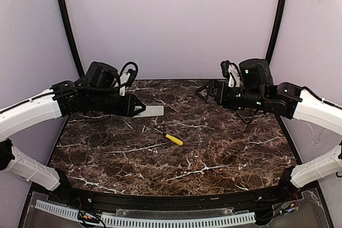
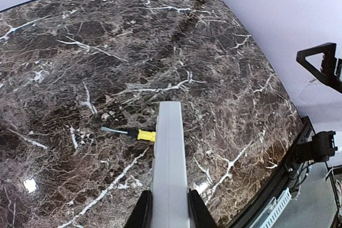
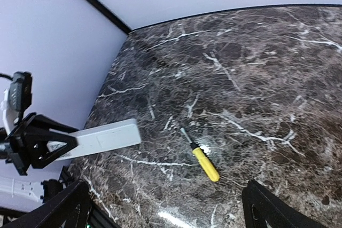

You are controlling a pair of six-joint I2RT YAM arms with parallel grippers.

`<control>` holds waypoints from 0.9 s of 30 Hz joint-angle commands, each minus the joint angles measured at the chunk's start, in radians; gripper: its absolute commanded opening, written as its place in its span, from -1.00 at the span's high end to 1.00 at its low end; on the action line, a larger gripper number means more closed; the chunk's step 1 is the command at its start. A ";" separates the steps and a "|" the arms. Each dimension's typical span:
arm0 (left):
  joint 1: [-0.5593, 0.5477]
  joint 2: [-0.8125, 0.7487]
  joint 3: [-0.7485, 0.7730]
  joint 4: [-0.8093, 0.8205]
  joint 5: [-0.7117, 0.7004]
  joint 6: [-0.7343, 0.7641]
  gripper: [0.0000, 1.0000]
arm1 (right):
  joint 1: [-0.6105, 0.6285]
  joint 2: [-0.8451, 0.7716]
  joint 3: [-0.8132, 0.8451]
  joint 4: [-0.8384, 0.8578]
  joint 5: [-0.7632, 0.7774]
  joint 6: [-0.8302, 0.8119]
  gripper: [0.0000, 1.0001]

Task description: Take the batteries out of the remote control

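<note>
Overall, the unloading was judged to be at an early stage. The remote control (image 1: pixel 152 110) was clamped at one end by the left gripper (image 1: pixel 137 109), whose fingers (image 2: pixel 142 212) were closed on its two long edges. It was held clear above the tabletop (image 1: pixel 214 158), with its free end pointing toward 3 o'clock in the overhead view. It lay at about 11 o'clock from the yellow-handled screwdriver (image 1: pixel 172 139). The screwdriver rested flat near the middle of the tabletop, touched by neither arm.

The right gripper (image 1: pixel 203 92) hovered at about 2 o'clock from the screwdriver, well apart from the remote control and facing it. Its fingers (image 3: pixel 59 209) were spread wide and held nothing.

No batteries could be seen in any view, neither on the tabletop nor in the remote control. No separate cover plate was visible either. The face shown to the left wrist camera was plain and unbroken, so it could not be told whether the battery compartment was open or shut, or on which side it lay.

By this reading, only the pick-up and presentation of the remote control were done. Opening the compartment, if closed, and removing both cells were left to do, probably by the free right gripper.
</note>
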State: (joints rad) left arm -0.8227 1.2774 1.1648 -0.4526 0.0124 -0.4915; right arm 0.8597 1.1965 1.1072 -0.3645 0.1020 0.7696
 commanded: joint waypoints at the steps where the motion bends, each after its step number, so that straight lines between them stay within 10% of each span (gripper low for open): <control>1: 0.016 -0.034 0.052 -0.008 0.137 0.052 0.99 | -0.023 0.019 -0.011 0.172 -0.310 -0.193 -0.97; 15: 0.095 -0.013 0.173 -0.080 0.415 0.055 0.99 | -0.047 0.151 -0.051 0.475 -0.804 -0.189 -0.97; 27: 0.108 0.001 0.229 -0.109 0.535 0.082 0.99 | -0.050 0.245 -0.005 0.503 -0.784 -0.153 -0.97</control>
State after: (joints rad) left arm -0.7162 1.2800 1.3575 -0.5442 0.4847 -0.4290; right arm 0.8185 1.4216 1.0695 0.0856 -0.6743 0.5995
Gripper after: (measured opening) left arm 0.173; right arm 0.986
